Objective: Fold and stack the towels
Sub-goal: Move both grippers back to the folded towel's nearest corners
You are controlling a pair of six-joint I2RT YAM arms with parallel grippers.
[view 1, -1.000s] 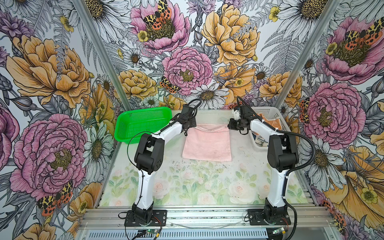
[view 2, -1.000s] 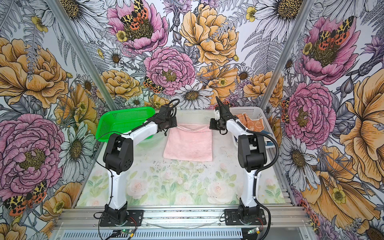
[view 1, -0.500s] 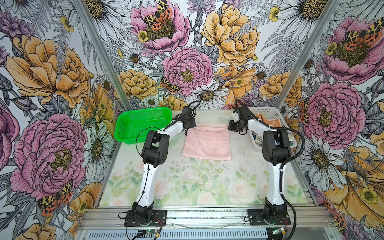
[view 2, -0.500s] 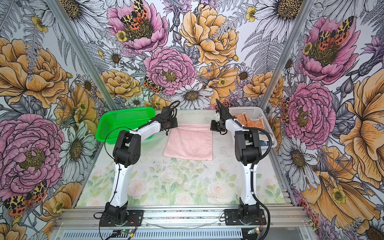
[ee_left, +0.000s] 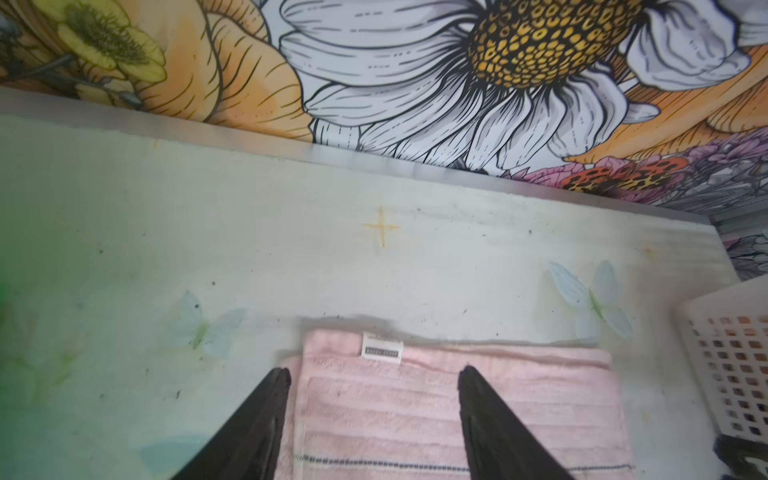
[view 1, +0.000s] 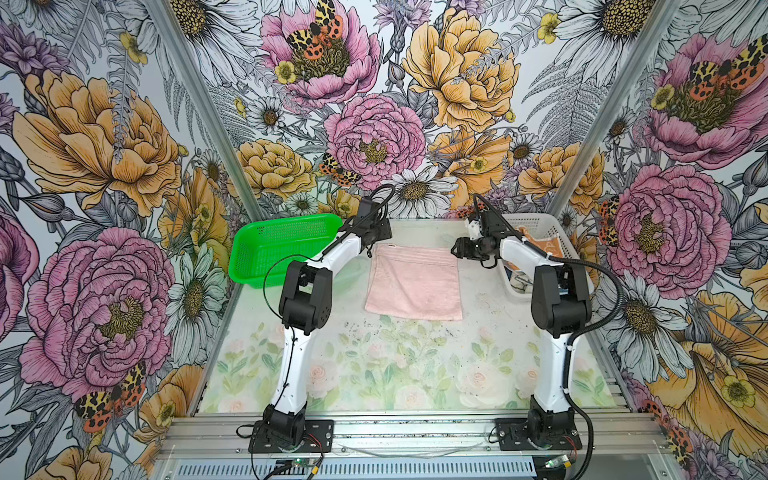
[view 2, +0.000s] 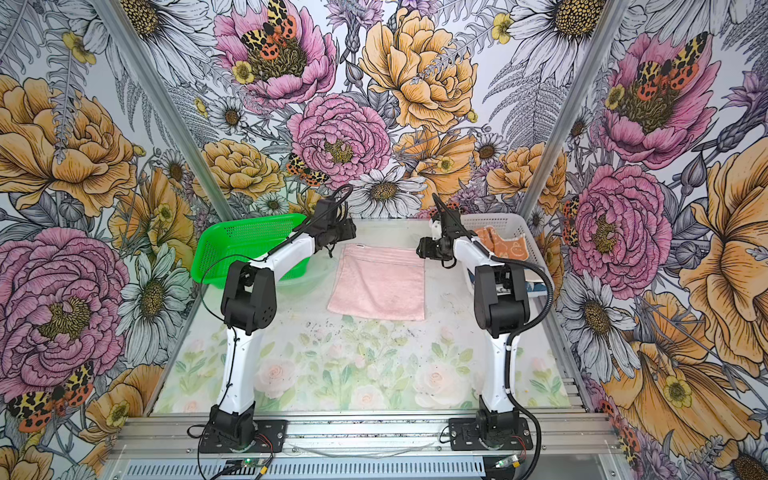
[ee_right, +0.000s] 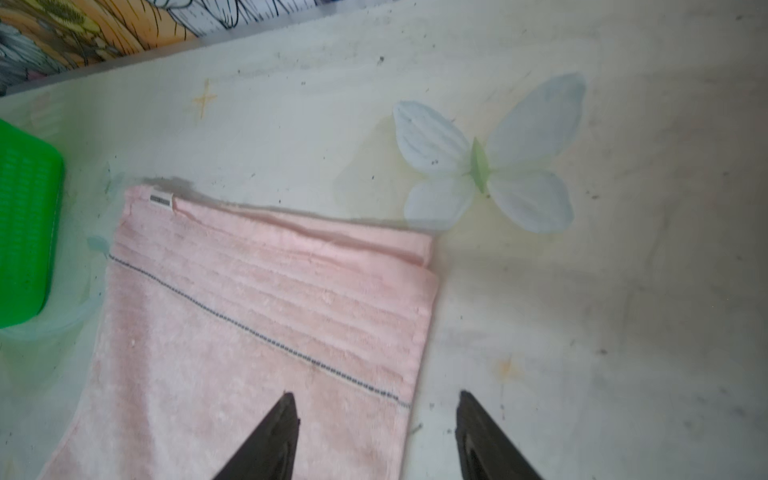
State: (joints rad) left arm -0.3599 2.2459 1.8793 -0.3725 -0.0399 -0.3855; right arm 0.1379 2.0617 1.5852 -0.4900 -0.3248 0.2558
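Pink towel (view 1: 413, 286) folded flat on table (view 1: 415, 365). Left gripper (ee_left: 374, 370) jaws apart over far left corner; right gripper (ee_right: 376, 394) jaws apart astride right edge, nothing held.

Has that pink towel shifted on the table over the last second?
No. The pink towel lies just as before, its far left corner equally close to the green basket.
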